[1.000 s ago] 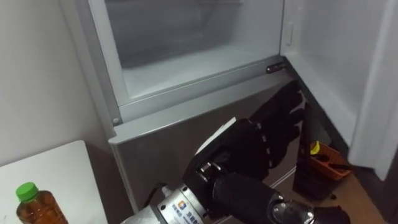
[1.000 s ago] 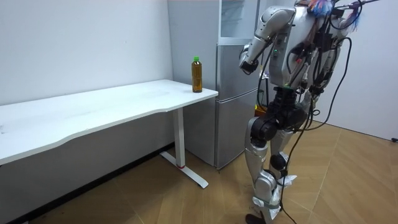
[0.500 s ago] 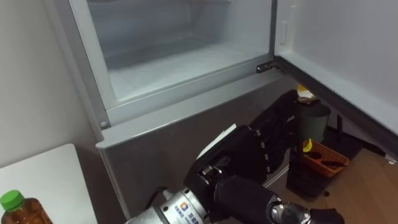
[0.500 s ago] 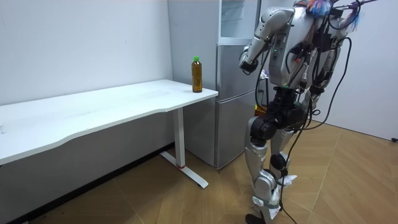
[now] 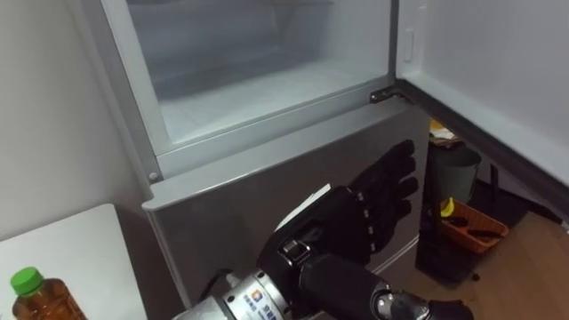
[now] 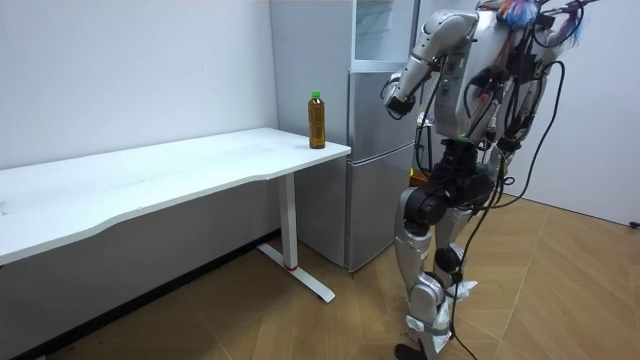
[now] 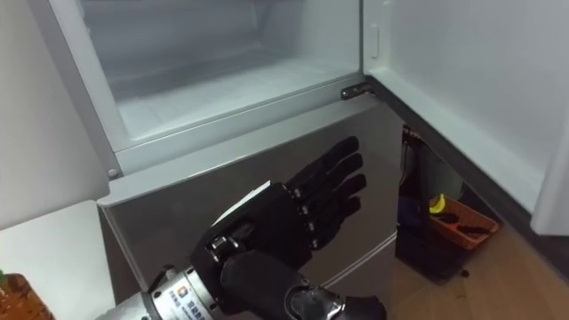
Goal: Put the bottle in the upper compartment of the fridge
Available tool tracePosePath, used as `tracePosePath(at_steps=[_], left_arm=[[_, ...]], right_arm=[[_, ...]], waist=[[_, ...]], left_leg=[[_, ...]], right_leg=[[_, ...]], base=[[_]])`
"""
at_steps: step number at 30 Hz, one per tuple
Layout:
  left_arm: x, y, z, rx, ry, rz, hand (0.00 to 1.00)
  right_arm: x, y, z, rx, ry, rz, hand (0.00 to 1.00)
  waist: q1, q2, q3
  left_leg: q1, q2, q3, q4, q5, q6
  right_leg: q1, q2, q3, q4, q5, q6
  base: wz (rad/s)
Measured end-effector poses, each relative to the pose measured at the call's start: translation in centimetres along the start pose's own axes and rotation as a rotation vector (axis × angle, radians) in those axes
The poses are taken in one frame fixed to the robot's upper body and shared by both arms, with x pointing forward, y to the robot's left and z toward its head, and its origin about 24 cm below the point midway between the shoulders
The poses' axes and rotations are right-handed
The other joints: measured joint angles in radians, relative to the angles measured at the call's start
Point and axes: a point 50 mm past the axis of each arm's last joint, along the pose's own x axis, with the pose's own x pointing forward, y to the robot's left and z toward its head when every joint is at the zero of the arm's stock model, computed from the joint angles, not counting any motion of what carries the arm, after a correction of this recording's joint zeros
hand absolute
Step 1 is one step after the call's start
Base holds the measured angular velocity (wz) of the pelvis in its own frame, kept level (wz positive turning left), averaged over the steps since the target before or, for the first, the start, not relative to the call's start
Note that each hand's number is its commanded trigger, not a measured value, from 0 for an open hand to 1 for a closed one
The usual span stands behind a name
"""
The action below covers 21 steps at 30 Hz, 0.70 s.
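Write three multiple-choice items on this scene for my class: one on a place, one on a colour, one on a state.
1. Where does the bottle stand?
A. On the white table, at its corner beside the fridge
B. Inside the fridge
C. On the floor

2. What colour is the bottle's cap?
A. Red
B. Green
C. Blue

3. How is the left hand?
A. Curled round the bottle
B. Shut in a fist
C. Open, fingers straight

Answers:
1 A: the bottle stands upright on the table's end nearest the fridge.
2 B: the cap is green above amber liquid.
3 C: the hand's straight fingers are spread before the lower fridge door, holding nothing.
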Motion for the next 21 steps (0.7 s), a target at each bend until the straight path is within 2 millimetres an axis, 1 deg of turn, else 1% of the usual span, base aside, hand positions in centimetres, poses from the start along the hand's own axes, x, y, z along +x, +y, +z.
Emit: tracePosePath(at_steps=[1, 2, 4, 5, 6, 7, 8, 9, 10, 11, 12, 13, 14, 16, 20, 21], left_arm=[[-0.5, 0.0, -0.6, -0.015, 0.012, 0.012, 0.0], [-0.8, 0.1, -0.9, -0.026, 0.018, 0.017, 0.0], [-2.9, 0.4, -2.9, -0.062, 0.069, 0.071, 0.0], [-3.4, 0.5, -3.5, -0.069, 0.094, 0.09, 0.0], [-4.5, 0.9, -4.8, -0.085, 0.144, 0.133, 0.0], [-5.6, 1.2, -6.1, -0.108, 0.191, 0.176, 0.0], [-6.1, 1.3, -6.6, -0.12, 0.21, 0.196, 0.0], [-7.1, 1.3, -7.4, -0.123, 0.243, 0.228, 0.0], [-7.7, 1.2, -7.9, -0.128, 0.265, 0.245, 0.0], [-7.9, 1.1, -8.0, -0.131, 0.272, 0.249, 0.0], [-8.3, 1.2, -8.4, -0.126, 0.288, 0.261, 0.0], [-8.8, 1.4, -8.9, -0.14, 0.301, 0.276, 0.0], [-9.1, 1.5, -9.2, -0.148, 0.308, 0.288, 0.0], [-10.6, 1.7, -10.4, -0.181, 0.343, 0.342, 0.0], [-12.2, 1.8, -12.1, -0.224, 0.403, 0.391, 0.0], [-13.0, 1.8, -12.9, -0.244, 0.428, 0.413, 0.0]], right_arm=[[0.0, 0.0, -0.1, 0.001, 0.0, 0.0, 0.0], [0.0, 0.1, -0.1, 0.001, 0.0, 0.001, 0.0], [0.1, 0.6, -0.3, -0.01, 0.005, 0.012, 0.0], [0.2, 0.8, -0.5, -0.014, 0.008, 0.015, 0.0], [0.3, 1.1, -0.6, -0.02, 0.011, 0.021, 0.0], [0.3, 1.3, -0.6, -0.024, 0.01, 0.025, 0.0], [0.3, 1.3, -0.7, -0.028, 0.01, 0.024, 0.0], [0.3, 1.3, -0.6, -0.052, 0.008, 0.017, 0.0], [0.3, 1.3, -0.6, -0.068, 0.007, 0.006, 0.0], [0.3, 1.3, -0.6, -0.069, 0.005, 0.001, 0.0], [0.3, 1.2, -0.6, -0.08, 0.002, -0.007, 0.0], [0.3, 1.2, -0.6, -0.098, -0.003, -0.007, 0.0], [0.3, 1.3, -0.6, -0.106, -0.005, -0.005, 0.0], [0.4, 1.6, -0.3, -0.123, -0.02, 0.006, 0.0], [0.4, 1.7, -0.1, -0.138, -0.031, 0.001, 0.0], [0.4, 1.9, 0.0, -0.168, -0.034, 0.006, 0.0]], waist=[[0.005, -0.005, 0.0007], [0.01, -0.008, 0.0003], [0.02, -0.026, -0.003], [0.025, -0.032, -0.0018], [0.043, -0.046, -0.0003], [0.058, -0.054, 0.0003], [0.065, -0.057, -0.0013], [0.07, -0.061, -0.0042], [0.083, -0.067, -0.0067], [0.093, -0.071, -0.0055], [0.117, -0.076, -0.0044], [0.141, -0.078, -0.0044], [0.148, -0.079, -0.0041], [0.159, -0.079, -0.0053], [0.183, -0.081, -0.0053], [0.199, -0.088, -0.0028]], left_leg=[[-0.002, 0.0, -0.013, 0.001, 0.001, -0.001], [-0.003, -0.001, -0.017, 0.001, 0.002, -0.003], [-0.012, -0.001, -0.042, 0.006, 0.005, -0.007], [-0.013, -0.002, -0.048, 0.009, 0.005, -0.007], [-0.017, 0.0, -0.068, 0.017, 0.006, -0.009], [-0.021, 0.0, -0.083, 0.02, 0.007, -0.011], [-0.025, 0.0, -0.089, 0.021, 0.008, -0.012], [-0.033, 0.0, -0.103, 0.028, 0.009, -0.013], [-0.045, 0.0, -0.118, 0.033, 0.009, -0.013], [-0.046, -0.001, -0.125, 0.033, 0.009, -0.013], [-0.046, 0.0, -0.13, 0.033, 0.01, -0.014], [-0.044, 0.0, -0.137, 0.033, 0.01, -0.014], [-0.045, 0.0, -0.139, 0.033, 0.01, -0.014], [-0.047, -0.003, -0.157, 0.034, 0.01, -0.014], [-0.05, -0.007, -0.183, 0.036, 0.012, -0.013], [-0.045, -0.008, -0.184, 0.036, 0.014, -0.013]], right_leg=[[0.002, -0.001, -0.009, 0.0, -0.002, -0.001], [0.001, -0.002, -0.012, 0.0, -0.002, -0.002], [0.0, -0.002, -0.029, -0.001, -0.006, -0.007], [0.002, -0.002, -0.033, -0.001, -0.007, -0.009], [0.005, -0.001, -0.042, -0.001, -0.008, -0.012], [0.006, -0.003, -0.05, -0.001, -0.01, -0.015], [0.005, -0.006, -0.056, -0.001, -0.011, -0.016], [0.003, -0.013, -0.075, -0.001, -0.015, -0.018], [0.0, -0.014, -0.096, -0.002, -0.018, -0.018], [0.001, -0.014, -0.098, -0.002, -0.018, -0.018], [0.003, -0.014, -0.102, -0.002, -0.02, -0.019], [0.008, -0.015, -0.103, -0.003, -0.02, -0.02], [0.012, -0.016, -0.104, -0.002, -0.021, -0.02], [0.019, -0.024, -0.125, -0.001, -0.03, -0.017], [0.028, -0.033, -0.151, 0.001, -0.04, -0.014], [0.029, -0.033, -0.15, 0.003, -0.041, -0.014]], base=[[0.21], [0.2], [0.21], [0.18], [0.14], [0.16], [0.3], [0.42], [0.43], [0.32], [0.14], [0.09], [0.11], [0.26], [0.26], [0.07]])
